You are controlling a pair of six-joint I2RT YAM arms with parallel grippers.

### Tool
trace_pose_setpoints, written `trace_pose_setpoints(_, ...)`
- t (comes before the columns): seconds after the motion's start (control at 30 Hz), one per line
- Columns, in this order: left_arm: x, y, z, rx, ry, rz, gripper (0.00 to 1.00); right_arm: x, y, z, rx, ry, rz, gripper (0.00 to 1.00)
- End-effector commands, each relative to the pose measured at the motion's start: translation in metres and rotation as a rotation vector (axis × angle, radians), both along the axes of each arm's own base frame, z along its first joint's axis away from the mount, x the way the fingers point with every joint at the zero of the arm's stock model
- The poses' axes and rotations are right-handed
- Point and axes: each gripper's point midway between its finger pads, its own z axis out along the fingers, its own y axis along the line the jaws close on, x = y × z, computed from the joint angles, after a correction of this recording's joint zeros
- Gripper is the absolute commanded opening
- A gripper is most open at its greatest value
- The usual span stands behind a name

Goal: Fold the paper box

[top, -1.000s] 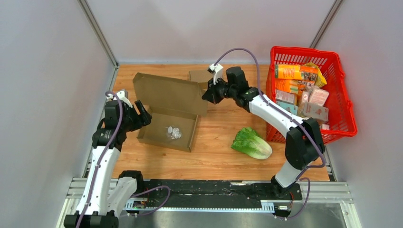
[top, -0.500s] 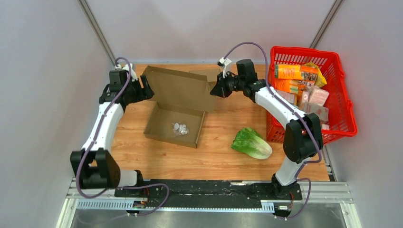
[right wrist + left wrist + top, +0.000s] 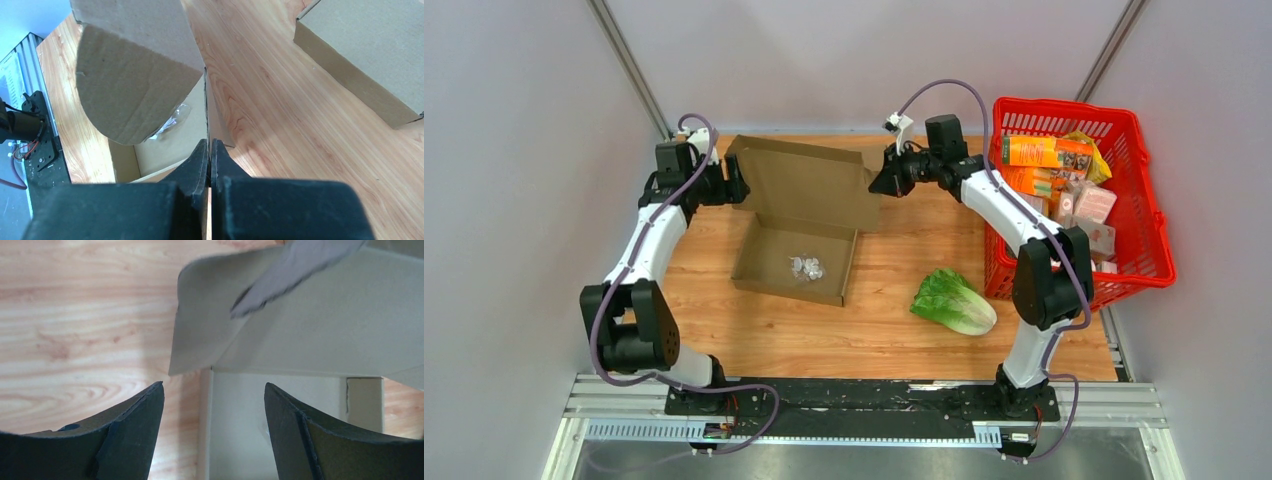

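Swung up from the near-left side of the tray, the left gripper (image 3: 729, 186) now sits at the left end of the raised lid, and the paper box (image 3: 809, 185) has slid a little to the right with the right gripper (image 3: 882, 182).

A wooden table (image 3: 894, 325) carries everything. At its right edge stands a red basket (image 3: 1154, 240) packed with snack packets. The paper box lies left of centre: its open tray is flat on the wood and its lid stands upright along the far side. A head of lettuce (image 3: 954, 302) rests near the tray's right side, apart from it, between box and basket. The right wrist view shows a second, closed cardboard box (image 3: 365, 55) farther back. A small clear plastic bag (image 3: 806, 267) lies inside the tray.

The left fingers (image 3: 135, 440) are spread wide high above the tray's left wall, beside the lid's left end. The right fingers (image 3: 195, 165) are pressed together on a thin cardboard edge at the lid's right end – a rounded flap (image 3: 135, 85) hangs beside it.
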Motion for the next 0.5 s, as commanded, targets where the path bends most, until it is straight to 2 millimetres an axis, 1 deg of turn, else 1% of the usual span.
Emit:
trace_pose_setpoints(0.0, 0.022, 0.005, 0.014, 0.101, -0.109, -0.106, 0.81, 0.005, 0.006, 0.020, 0.028, -0.053, 0.049, 0.00)
trace_pose_setpoints(0.03, 0.029, 0.006, 0.018, 0.123, -0.158, -0.124, 0.82, 0.005, 0.007, 0.021, 0.030, -0.055, 0.053, 0.00)
trace_pose_setpoints(0.07, 0.030, 0.005, 0.013, 0.129, -0.161, -0.143, 0.82, 0.006, 0.007, 0.021, 0.031, -0.057, 0.055, 0.00)
trace_pose_setpoints(0.1, 0.034, 0.005, 0.014, 0.142, -0.170, -0.156, 0.82, 0.006, 0.008, 0.022, 0.034, -0.058, 0.060, 0.00)
trace_pose_setpoints(0.17, 0.044, 0.014, 0.013, 0.185, -0.177, -0.151, 0.82, 0.006, 0.009, 0.023, 0.039, -0.059, 0.066, 0.00)
trace_pose_setpoints(0.27, 0.054, 0.011, 0.024, 0.138, -0.217, -0.214, 0.82, 0.007, 0.011, 0.023, 0.042, -0.055, 0.072, 0.00)
trace_pose_setpoints(0.3, 0.054, 0.000, 0.028, 0.099, -0.231, -0.277, 0.82, 0.008, 0.011, 0.022, 0.044, -0.051, 0.074, 0.00)
trace_pose_setpoints(0.33, 0.054, -0.004, 0.015, 0.081, -0.188, -0.312, 0.82, 0.009, 0.012, 0.022, 0.044, -0.053, 0.076, 0.00)
trace_pose_setpoints(0.37, 0.060, -0.007, 0.024, 0.072, -0.199, -0.336, 0.82, 0.010, 0.012, 0.022, 0.044, -0.054, 0.075, 0.00)
trace_pose_setpoints(0.4, 0.057, -0.014, 0.020, 0.033, -0.170, -0.373, 0.80, 0.010, 0.012, 0.019, 0.041, -0.047, 0.075, 0.00)
trace_pose_setpoints(0.43, 0.060, -0.017, 0.014, 0.010, -0.153, -0.389, 0.78, 0.011, 0.012, 0.020, 0.039, -0.050, 0.074, 0.00)
trace_pose_setpoints(0.47, 0.062, -0.020, 0.017, -0.007, -0.156, -0.397, 0.74, 0.012, 0.012, 0.020, 0.036, -0.050, 0.070, 0.00)
